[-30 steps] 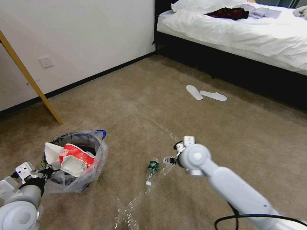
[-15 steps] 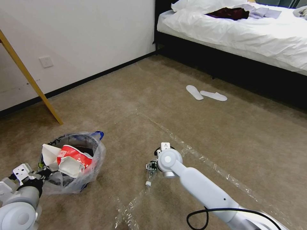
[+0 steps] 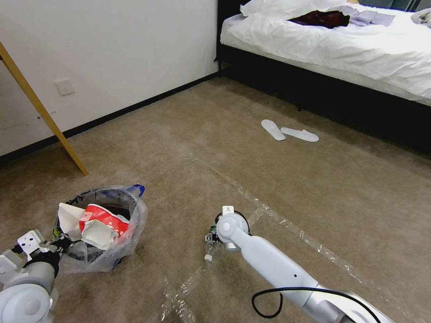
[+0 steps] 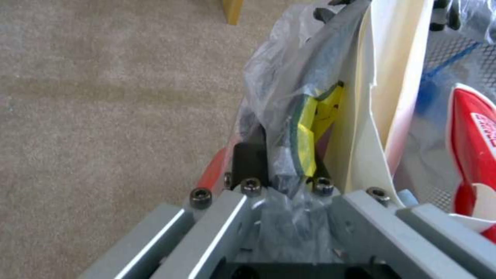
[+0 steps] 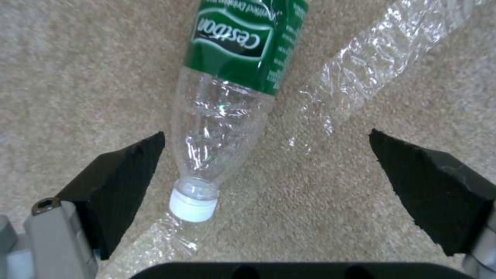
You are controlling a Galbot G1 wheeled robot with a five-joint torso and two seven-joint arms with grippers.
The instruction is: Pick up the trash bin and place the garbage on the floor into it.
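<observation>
Small clear plastic bottle with green label and white cap (image 5: 227, 93) lies on its side on the beige-brown short carpet (image 3: 314, 188), cap end toward the robot, beside a strip of shiny clear tape (image 5: 362, 66). Looks empty: judged very light, thin-walled, springy, smooth enough to roll or squirt out of a hard pinch. Best hold is probably across the round body near the shoulder or label, jaws square to its long axis; the neck and cap are narrow and easy to miss.

Right gripper (image 5: 266, 178) hovers low over the bottle, black pads wide apart, holding nothing. The bottle's neck sits close to one pad, well off from the other, so it is not centred in the gap.

Small round dark grey trash bin lined with crinkly clear plastic bag (image 3: 101, 224) stands to the left, well apart, already stuffed with red-and-white packaging. Left gripper (image 4: 281, 182) is closed on its rim and bag.
</observation>
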